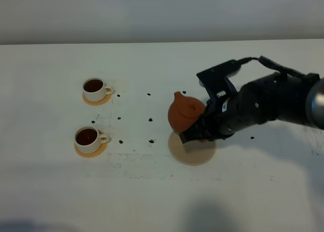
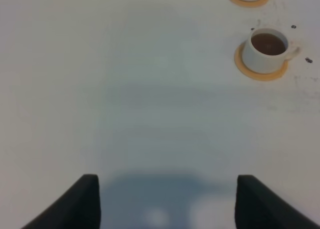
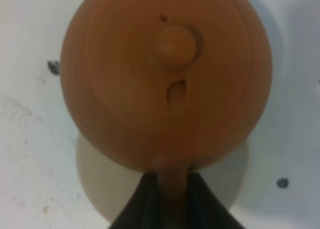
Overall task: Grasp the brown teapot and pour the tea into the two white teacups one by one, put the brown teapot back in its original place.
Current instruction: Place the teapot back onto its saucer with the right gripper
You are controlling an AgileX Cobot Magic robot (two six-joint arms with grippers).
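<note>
The brown teapot [image 1: 185, 113] hangs over the far-left part of the pale beige disc [image 1: 195, 153], its spout pointing toward the back left. My right gripper [image 1: 200, 133] is shut on the pot's loop handle. The right wrist view looks down on the teapot [image 3: 165, 74] with its knobbed lid, the gripper [image 3: 170, 199] pinching the handle and the disc [image 3: 100, 184] below. Both white teacups [image 1: 94, 88] [image 1: 87, 137] stand on orange coasters at the left, each holding dark tea. My left gripper [image 2: 167, 204] is open over bare table, with the near cup [image 2: 268, 46] ahead of it.
Small dark specks [image 1: 150, 120] dot the white table between cups and teapot. The second cup's coaster [image 2: 247, 0] shows at the edge of the left wrist view. The table's back edge [image 1: 152, 42] meets a pale wall.
</note>
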